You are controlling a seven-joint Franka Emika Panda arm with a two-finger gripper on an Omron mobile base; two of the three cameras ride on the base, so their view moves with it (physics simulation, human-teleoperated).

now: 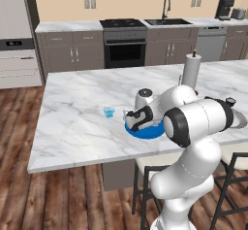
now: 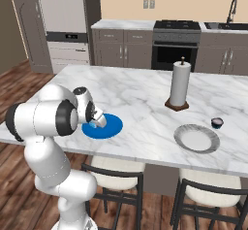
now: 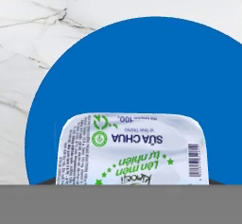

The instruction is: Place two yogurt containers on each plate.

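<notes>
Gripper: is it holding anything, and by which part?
The gripper holds a yogurt cup over the blue plate; the contact point is hidden.

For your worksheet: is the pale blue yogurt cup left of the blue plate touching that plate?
Apart. In the left base view, the yogurt cup stands on bare marble, with a clear strip of counter between it and the blue plate.

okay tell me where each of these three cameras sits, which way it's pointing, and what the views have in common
Left base view: behind the arm on its left, facing forward and down over the marble island; white arm at lower right.
Right base view: behind on its right; arm at lower left, grey plate and paper towel roll beyond.
Hand view: on the hand, looking down at a yogurt container.
All three share the blue plate.
</notes>
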